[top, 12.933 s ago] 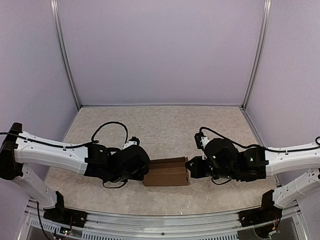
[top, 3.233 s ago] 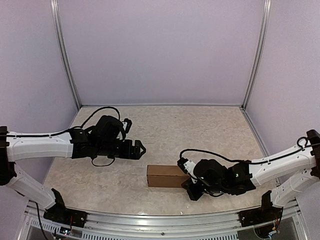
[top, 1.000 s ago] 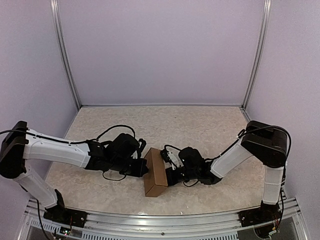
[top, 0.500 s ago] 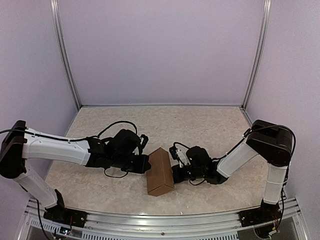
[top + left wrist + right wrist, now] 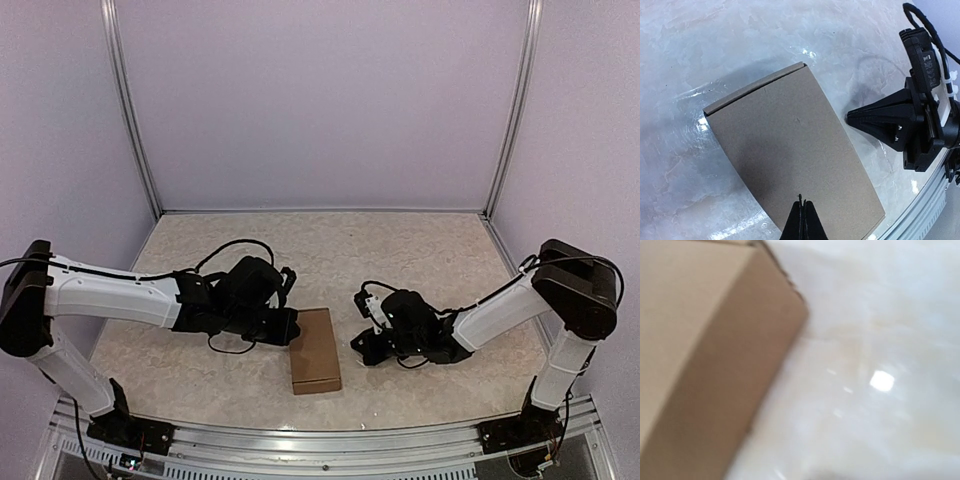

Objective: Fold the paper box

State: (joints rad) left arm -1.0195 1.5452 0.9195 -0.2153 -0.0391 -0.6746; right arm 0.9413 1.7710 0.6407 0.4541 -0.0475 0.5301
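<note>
Brown cardboard: the paper box (image 5: pixel 315 350) is lying closed on the surface (image 5: pixel 400 250). Left hand (image 5: pixel 291 328), pinched shut and empty, is hovering over its top; right hand (image 5: pixel 357 346), likewise shut, is pointing at its side, apart. Judged light, stiff, crushable; grip the long edges. The left wrist view is showing its end seam (image 5: pixel 755 86).

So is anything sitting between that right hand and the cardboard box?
Nothing visible. Only a strip of bare table separates the right hand from the paper box. The left hand is at the box's opposite side, not in the way.
</note>
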